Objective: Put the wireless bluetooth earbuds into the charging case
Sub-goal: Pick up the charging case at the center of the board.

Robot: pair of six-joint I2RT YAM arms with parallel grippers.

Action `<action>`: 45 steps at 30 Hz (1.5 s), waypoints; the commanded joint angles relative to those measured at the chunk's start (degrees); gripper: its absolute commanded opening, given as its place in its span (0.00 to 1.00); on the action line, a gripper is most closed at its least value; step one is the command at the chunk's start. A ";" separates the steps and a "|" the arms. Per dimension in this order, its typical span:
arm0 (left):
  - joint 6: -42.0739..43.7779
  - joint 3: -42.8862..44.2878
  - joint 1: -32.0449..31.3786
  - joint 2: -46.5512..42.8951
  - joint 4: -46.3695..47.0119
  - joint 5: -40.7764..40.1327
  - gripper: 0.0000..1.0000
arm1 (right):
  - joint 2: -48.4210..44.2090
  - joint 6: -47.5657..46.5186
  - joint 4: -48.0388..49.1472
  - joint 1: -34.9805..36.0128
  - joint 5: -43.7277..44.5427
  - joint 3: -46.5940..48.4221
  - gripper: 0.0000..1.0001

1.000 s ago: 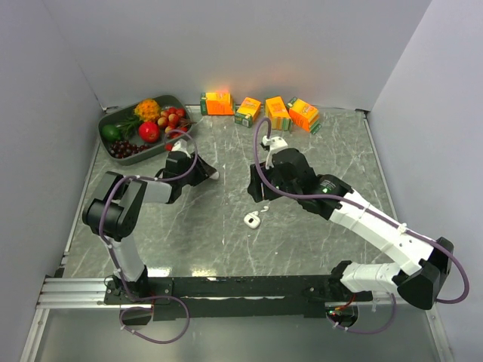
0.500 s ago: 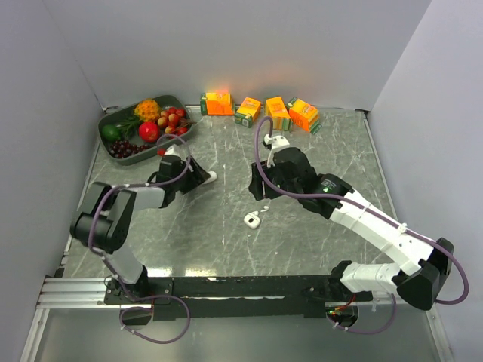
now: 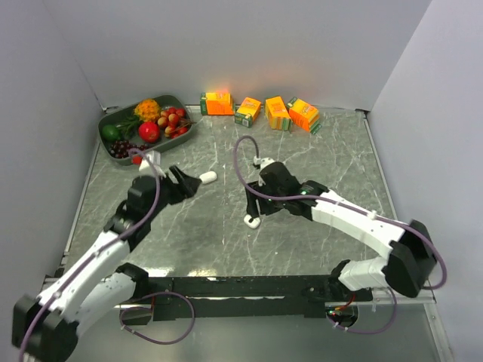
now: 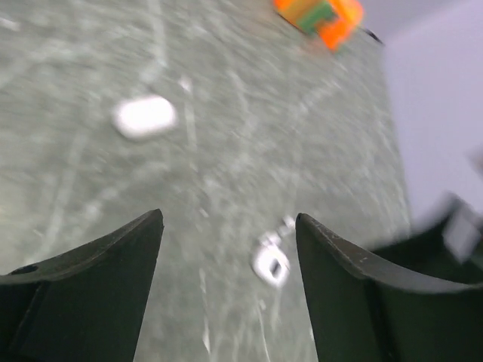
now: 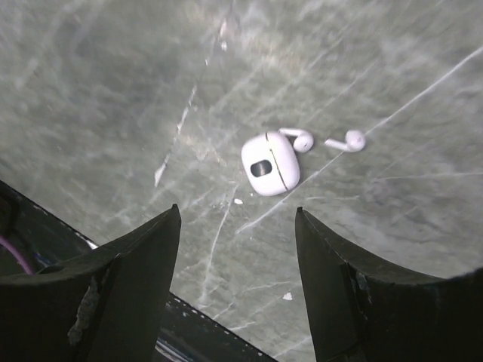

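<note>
**A:** Step in hand?
**B:** By the look of it, left gripper moving away after letting go of the white oval. No load now.
**A:** Earbuds?
**B:** Both loose on the table, outside the case. Near one right against its edge, far earbud just beyond.
**A:** Case open?
**B:** No, shut. Lying flat, dark mark facing up.
**A:** Right gripper?
**B:** Over the case, jaws wide apart, empty.
**A:** Left gripper?
**B:** Well apart from the case, off to the left. Jaws wide too, nothing between. White oval on the table ahead of it, too blurred to identify.
**A:** Next?
**B:** Probably lower the right onto one earbud and close gently across the stem. Tiny and curved, so likely to skid or pop free. May also need the case opened and steadied, perhaps by the left.
</note>
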 commanded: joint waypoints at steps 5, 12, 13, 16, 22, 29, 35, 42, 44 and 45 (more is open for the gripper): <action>-6.08 -10.06 -13.82 -15.92 -5.51 -7.17 0.96 | 9.05 8.11 6.93 -0.87 -6.96 -2.02 0.75; -9.87 -10.60 -16.65 -17.34 -9.82 -15.44 0.96 | 12.73 24.37 10.62 -1.48 -4.06 -5.36 0.74; -9.87 -10.25 -16.65 -17.16 -10.35 -16.14 0.96 | 13.35 24.91 10.54 -1.40 -3.62 -5.45 0.74; -9.43 -9.81 -16.56 -16.72 -11.41 -16.24 0.97 | 16.08 25.44 9.31 -1.48 -1.69 -5.01 0.73; -6.62 -10.24 -16.74 -16.28 -9.56 -13.43 0.97 | 16.18 26.67 8.08 -1.57 2.00 -4.92 0.73; -0.38 -4.98 -21.38 -6.81 -7.19 -14.48 0.96 | 0.03 23.08 -2.54 -1.66 7.71 0.08 0.76; 1.65 1.70 -30.86 5.92 -5.87 -17.10 0.96 | -12.80 19.65 -10.02 -2.80 14.57 2.46 0.79; -8.01 13.46 -37.48 25.89 -8.24 -23.45 0.96 | -21.00 16.65 -12.22 -4.29 16.25 2.72 0.81; -6.45 15.59 -38.87 31.23 -7.45 -21.78 0.96 | -21.79 15.95 -12.67 -4.47 16.07 3.08 0.81; -5.22 17.42 -39.58 32.66 -7.02 -21.60 0.96 | -22.14 15.69 -12.93 -4.56 16.07 3.17 0.81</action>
